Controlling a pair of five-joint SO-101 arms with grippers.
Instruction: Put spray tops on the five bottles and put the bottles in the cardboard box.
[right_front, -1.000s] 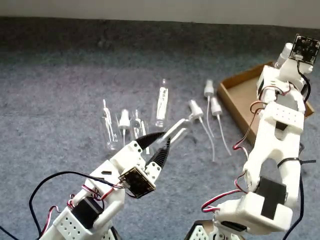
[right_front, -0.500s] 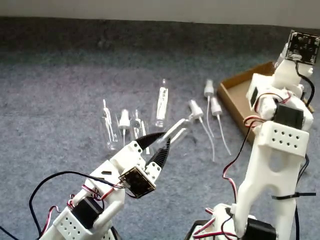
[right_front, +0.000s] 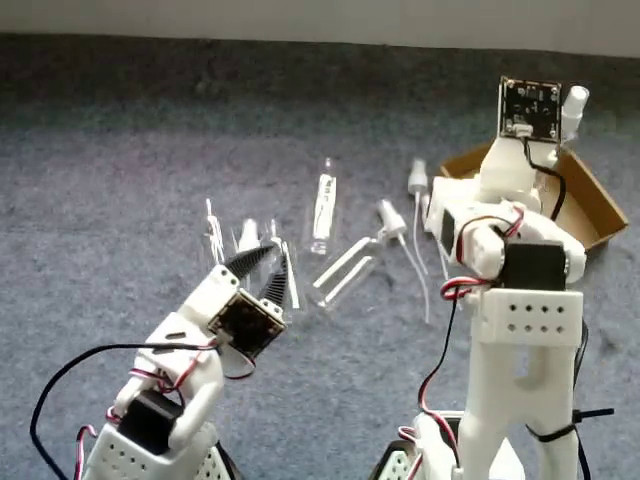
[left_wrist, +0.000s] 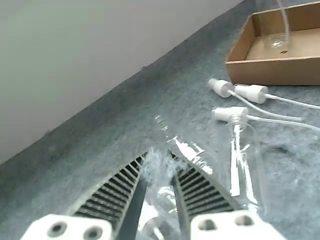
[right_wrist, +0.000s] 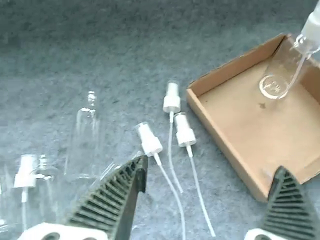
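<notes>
Bottles of clear material make up most of the scene on the grey carpet (right_front: 120, 170). Two bottles (right_front: 214, 258) lie close together in a cluster, and between them lies a loose white spray top. The left gripper (right_front: 274, 256) is low at this cluster, jaws parted a little; in the left wrist view something clear and blurred sits in the gap (contact cannot be judged). Between the cluster and the box the near lying bottle (right_front: 345, 272) rests on its side, apart from that gripper. The far lying bottle (right_front: 323, 205) lies just beyond it, neck pointing away from the arms; neither carries a top. Three loose spray tops (right_wrist: 171, 102) lie on the carpet between these bottles and the cardboard box (right_wrist: 240, 117), their thin tubes trailing toward the arms. One head is just at the mouth of the near lying bottle. The box sits at the right side of the table, and the boxed bottle (right_wrist: 281, 72), fitted with a white top, stands in its far corner. The right gripper (right_wrist: 210, 167) hangs above the near edge of the box with its jaws spread wide, holding nothing, well apart from the boxed bottle.
</notes>
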